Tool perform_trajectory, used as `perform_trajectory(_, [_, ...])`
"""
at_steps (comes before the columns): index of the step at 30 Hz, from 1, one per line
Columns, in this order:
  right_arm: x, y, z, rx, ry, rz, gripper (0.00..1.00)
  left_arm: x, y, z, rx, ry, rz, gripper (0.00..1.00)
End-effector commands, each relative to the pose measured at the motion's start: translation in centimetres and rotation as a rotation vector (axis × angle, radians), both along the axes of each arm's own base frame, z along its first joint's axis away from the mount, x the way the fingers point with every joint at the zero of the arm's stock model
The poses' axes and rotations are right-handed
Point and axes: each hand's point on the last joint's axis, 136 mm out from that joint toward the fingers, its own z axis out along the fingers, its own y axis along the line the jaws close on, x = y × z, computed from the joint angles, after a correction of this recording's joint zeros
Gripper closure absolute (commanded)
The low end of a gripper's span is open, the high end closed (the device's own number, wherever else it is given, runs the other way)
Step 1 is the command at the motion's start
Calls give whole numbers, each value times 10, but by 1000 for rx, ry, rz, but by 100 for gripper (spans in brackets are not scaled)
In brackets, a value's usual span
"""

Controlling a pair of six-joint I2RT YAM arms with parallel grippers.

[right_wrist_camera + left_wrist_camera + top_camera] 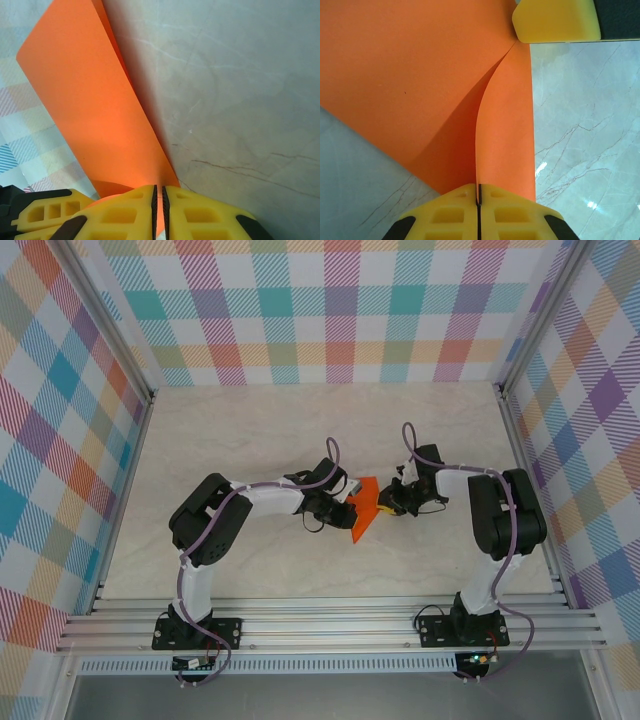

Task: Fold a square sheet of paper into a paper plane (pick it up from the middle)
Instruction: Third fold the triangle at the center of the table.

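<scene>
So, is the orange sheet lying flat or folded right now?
Folded: the orange sheet shows two layers meeting in the shut left gripper; the right gripper does not pinch it.

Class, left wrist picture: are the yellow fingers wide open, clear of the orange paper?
No, the left fingers are pressed together, pinching an edge of the orange paper between them.

Orange sheet of paper [362,504], folded, layers bowing apart, pinched by the left gripper only.
</scene>
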Motion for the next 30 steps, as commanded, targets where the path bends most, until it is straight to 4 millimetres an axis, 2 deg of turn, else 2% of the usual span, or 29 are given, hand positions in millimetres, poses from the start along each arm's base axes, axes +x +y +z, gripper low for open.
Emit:
perform_trajectory(1, [-2, -5, 10, -38, -30, 17, 85, -8, 19, -22, 71, 67, 33, 93])
perform_trajectory(5, [-7, 4, 38, 39, -70, 32, 84, -8, 20, -23, 76, 66, 37, 93])
perform_trajectory(9, [-21, 15, 45, 135, -61, 30, 85, -8, 20, -23, 77, 64, 38, 93])
perform_trajectory(18, [-48, 47, 38, 185, -20, 96, 85, -7, 19, -23, 75, 66, 35, 93])
perform_trajectory(30, [-51, 49, 5, 161, 37, 87, 86, -6, 20, -23, 84, 61, 33, 93])
